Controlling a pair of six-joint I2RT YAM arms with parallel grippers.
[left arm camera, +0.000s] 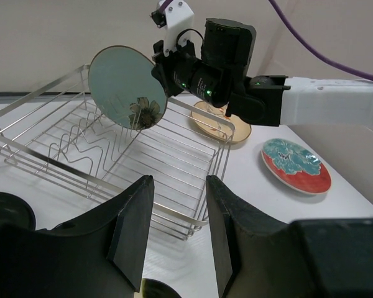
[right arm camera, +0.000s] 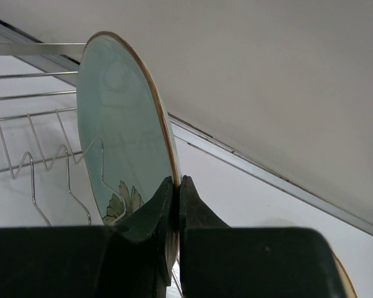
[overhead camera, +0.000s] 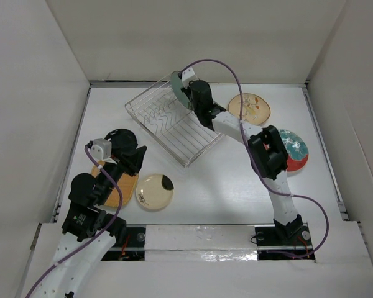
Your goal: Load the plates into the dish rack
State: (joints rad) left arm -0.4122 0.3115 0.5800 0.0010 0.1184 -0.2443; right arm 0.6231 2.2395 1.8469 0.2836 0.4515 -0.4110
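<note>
The silvery wire dish rack (overhead camera: pixel 174 127) stands at the back middle of the table with one plate in its slots. My right gripper (overhead camera: pixel 188 94) is shut on the rim of the glossy green plate (overhead camera: pixel 178 89), holding it on edge at the back of the rack. In the right wrist view the gripper (right arm camera: pixel 176 186) pinches the green plate (right arm camera: pixel 118 130). My left gripper (left arm camera: pixel 179 186) hangs open and empty, facing the rack (left arm camera: pixel 112 155). In the top view this gripper (overhead camera: pixel 138 155) is well above the table, between the black plate (overhead camera: pixel 120 138) and the cream plate with a black patch (overhead camera: pixel 154 190).
An orange-tan plate (overhead camera: pixel 116 188) lies under my left arm. At the right lie a beige floral plate (overhead camera: pixel 249 107) and a red-rimmed teal plate (overhead camera: pixel 293 151), partly under my right arm. White walls close in the table at the back and both sides.
</note>
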